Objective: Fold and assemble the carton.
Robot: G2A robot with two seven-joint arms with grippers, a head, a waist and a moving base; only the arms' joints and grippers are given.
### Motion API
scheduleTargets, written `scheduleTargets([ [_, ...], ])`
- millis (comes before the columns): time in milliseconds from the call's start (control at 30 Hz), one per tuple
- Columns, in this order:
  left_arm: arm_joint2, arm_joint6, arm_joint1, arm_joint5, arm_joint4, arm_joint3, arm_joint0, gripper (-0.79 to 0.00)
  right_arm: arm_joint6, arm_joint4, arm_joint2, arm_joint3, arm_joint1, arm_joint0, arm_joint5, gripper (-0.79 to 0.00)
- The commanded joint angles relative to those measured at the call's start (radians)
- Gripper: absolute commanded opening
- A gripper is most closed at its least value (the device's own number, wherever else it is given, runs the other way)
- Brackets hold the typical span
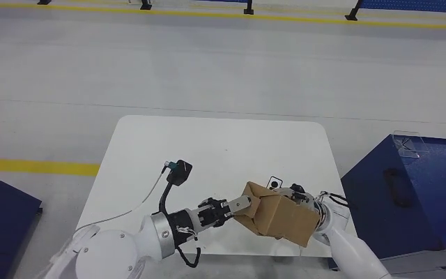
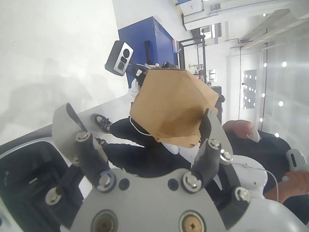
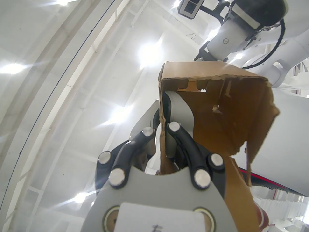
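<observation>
Brown corrugated cardboard carton (image 1: 279, 213), over the white table's (image 1: 209, 139) near right corner, seems half assembled, flaps unclosed, right gripper (image 3: 162, 112) clamping one wall, left gripper (image 2: 140, 113) spread wide at its corner.

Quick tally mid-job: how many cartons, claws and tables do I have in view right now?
carton: 1
claws: 2 (left claw, open beside the carton; right claw, shut on a carton wall)
table: 1
Total: 4
</observation>
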Motion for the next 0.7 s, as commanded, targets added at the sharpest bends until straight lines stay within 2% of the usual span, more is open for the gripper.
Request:
scheduleTargets([
  [0,0.009,0.001,-0.001,0.013,0.006,0.0,-0.004,0.0,0.002,0.0,-0.003,0.004,0.001,0.002,-0.002,-0.785],
  [467,0.1,-0.023,-0.007,0.162,0.065,0.0,-0.05,0.0,0.015,0.005,-0.035,-0.005,0.013,0.009,-0.015,-0.785],
  [667,0.146,-0.032,-0.014,0.205,0.081,0.028,-0.084,0.0,0.02,0.009,-0.047,-0.007,0.021,0.011,-0.02,-0.785],
])
